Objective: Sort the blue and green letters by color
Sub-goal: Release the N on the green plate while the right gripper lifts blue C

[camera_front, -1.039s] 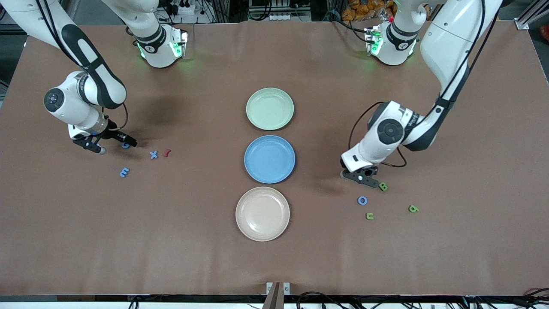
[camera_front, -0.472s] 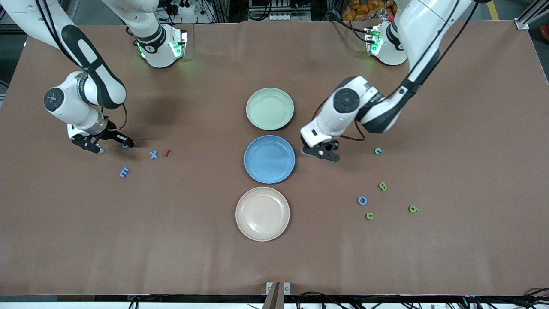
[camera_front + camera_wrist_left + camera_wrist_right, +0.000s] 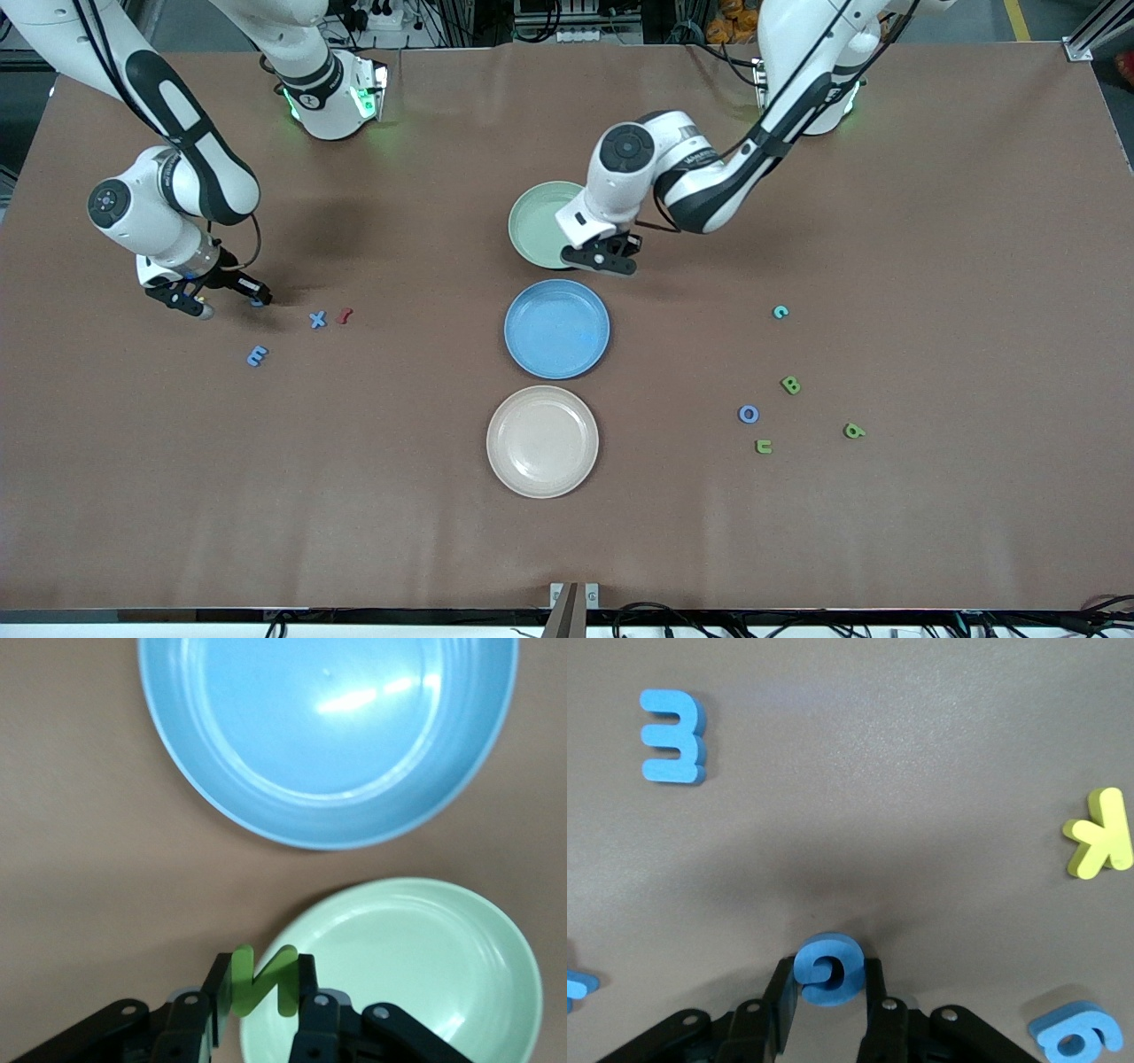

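We see the left tool (image 3: 257,1010) clamped on a green N (image 3: 262,980), over the rim of the green plate (image 3: 425,974). Blue plate (image 3: 328,735) sits just beside it on the brown tabletop (image 3: 80,868).

Bare table (image 3: 930,221) lies open at both ends; three plates (image 3: 556,330) block the middle.

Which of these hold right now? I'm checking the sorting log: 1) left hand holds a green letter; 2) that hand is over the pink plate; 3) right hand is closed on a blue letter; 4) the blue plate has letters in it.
1) True: the left hand grips a green letter.
2) False: it is over the green plate's rim.
3) True: the right hand clamps a blue letter on the table.
4) False: the blue plate holds nothing.
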You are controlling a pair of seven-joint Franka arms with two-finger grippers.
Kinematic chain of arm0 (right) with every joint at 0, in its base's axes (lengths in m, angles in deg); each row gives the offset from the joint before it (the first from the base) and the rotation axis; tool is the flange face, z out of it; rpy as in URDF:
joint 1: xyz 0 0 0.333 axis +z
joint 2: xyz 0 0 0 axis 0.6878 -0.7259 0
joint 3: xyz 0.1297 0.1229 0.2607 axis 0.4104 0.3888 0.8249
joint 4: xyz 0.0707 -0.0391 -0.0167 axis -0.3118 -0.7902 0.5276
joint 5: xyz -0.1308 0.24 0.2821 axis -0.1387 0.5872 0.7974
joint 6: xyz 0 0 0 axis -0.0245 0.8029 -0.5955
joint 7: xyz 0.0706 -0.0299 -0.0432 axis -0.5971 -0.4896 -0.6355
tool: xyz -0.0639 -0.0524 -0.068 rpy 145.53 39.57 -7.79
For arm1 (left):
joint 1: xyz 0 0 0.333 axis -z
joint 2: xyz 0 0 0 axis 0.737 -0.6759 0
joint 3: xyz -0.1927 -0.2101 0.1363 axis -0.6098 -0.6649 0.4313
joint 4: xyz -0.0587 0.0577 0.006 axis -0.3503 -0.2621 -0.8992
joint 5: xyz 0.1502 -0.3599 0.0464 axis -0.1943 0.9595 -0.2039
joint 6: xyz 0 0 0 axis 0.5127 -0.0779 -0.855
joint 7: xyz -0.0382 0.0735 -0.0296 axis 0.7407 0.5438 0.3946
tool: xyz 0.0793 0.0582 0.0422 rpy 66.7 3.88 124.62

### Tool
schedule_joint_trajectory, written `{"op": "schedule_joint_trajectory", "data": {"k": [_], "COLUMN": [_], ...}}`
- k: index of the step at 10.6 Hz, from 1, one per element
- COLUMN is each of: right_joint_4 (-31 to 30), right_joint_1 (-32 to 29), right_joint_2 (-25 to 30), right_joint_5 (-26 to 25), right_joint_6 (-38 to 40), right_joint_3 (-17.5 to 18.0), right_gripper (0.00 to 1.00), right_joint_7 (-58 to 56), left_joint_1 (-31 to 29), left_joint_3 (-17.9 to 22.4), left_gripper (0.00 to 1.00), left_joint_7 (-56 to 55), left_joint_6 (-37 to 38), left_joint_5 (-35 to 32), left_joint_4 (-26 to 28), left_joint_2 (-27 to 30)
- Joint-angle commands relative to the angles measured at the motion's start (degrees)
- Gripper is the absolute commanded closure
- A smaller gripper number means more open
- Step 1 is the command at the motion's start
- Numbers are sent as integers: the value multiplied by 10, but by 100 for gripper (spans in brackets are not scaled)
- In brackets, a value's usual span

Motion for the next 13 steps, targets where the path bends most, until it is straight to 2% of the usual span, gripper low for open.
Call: {"op": "schedule_joint_trajectory", "data": {"k": [1,2,3,4,5,6,8,10,12,13], "right_joint_4": [13,29,51,71,95,119,181,233,297,348], "right_joint_1": [-6,0,16,39,63,101,196,262,334,377], "right_joint_2": [-4,16,46,67,75,75,61,33,-22,-68], "right_joint_5": [-6,-6,-5,-4,-3,2,-1,1,4,1], "right_joint_6": [-4,31,101,150,178,190,192,222,223,223], "right_joint_3": [3,3,4,5,7,9,10,10,10,9], "right_gripper": [94,97,97,97,97,97,97,97,97,97], "right_joint_7": [-4,0,2,3,9,29,97,126,147,191], "left_joint_1": [61,77,94,96,96,96,88,46,-39,-68], "left_joint_3": [2,2,2,2,2,2,5,9,7,8], "left_gripper": [100,100,92,67,21,0,0,0,0,0], "left_joint_7": [-104,-131,-161,-174,-176,-181,-183,-174,-63,-13], "left_joint_6": [10,10,10,10,10,10,11,12,12,12], "left_joint_5": [-13,-13,-13,-13,-13,-13,-13,-17,-40,-40], "left_joint_4": [4,4,3,0,-1,-3,-21,-25,-26,-28], "left_joint_2": [10,8,2,-3,-4,-4,-3,15,18,15]}}
